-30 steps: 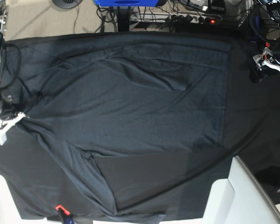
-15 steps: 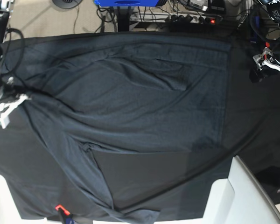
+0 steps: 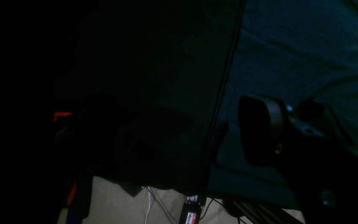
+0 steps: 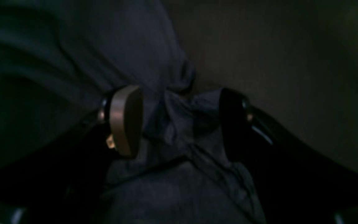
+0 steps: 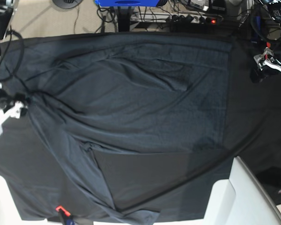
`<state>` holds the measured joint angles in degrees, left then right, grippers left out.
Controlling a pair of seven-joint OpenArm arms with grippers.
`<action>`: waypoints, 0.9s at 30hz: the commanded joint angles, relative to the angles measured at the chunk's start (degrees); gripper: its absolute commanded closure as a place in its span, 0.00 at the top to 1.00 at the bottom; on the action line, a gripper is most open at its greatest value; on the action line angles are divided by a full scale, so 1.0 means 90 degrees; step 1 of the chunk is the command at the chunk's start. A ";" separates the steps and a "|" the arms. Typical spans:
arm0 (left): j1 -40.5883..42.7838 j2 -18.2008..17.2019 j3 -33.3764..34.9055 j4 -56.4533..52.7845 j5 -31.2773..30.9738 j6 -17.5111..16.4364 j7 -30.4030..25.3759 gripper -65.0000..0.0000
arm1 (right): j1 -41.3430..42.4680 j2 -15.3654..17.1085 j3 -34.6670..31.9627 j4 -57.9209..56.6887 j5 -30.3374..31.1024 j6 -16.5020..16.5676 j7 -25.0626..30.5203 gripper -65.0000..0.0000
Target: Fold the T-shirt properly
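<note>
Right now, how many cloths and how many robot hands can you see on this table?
T-shirt: 1
Black tablecloth: 1
Robot hands: 2, the right gripper with fingers apart around bunched shirt, the left gripper clear of it
Total: 4

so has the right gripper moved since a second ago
Yes. In the base view the right gripper has risen a little and opened, letting go of the T-shirt edge.

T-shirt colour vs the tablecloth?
T-shirt: dark slate blue-grey, heathered. Tablecloth: plain black. Base view shows it best.
</note>
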<state>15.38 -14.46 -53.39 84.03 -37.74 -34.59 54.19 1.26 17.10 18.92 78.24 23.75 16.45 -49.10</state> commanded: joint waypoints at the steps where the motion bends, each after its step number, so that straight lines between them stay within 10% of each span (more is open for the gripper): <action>1: -0.0014 -0.0127 -0.0041 0.0114 -0.0100 -0.0040 -0.0107 0.90 | 0.0324 0.0107 -0.0056 -0.0092 0.0072 0.0033 0.0157 0.57; 27: 0.0025 -0.0137 -0.0071 0.0114 -0.0100 -0.0059 -0.0107 0.90 | 0.2366 0.0478 -0.1892 -0.4293 0.0072 0.0043 0.1993 0.57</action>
<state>15.57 -14.48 -53.58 84.20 -37.74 -34.63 54.19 21.10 20.40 1.63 38.92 23.94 16.69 -32.10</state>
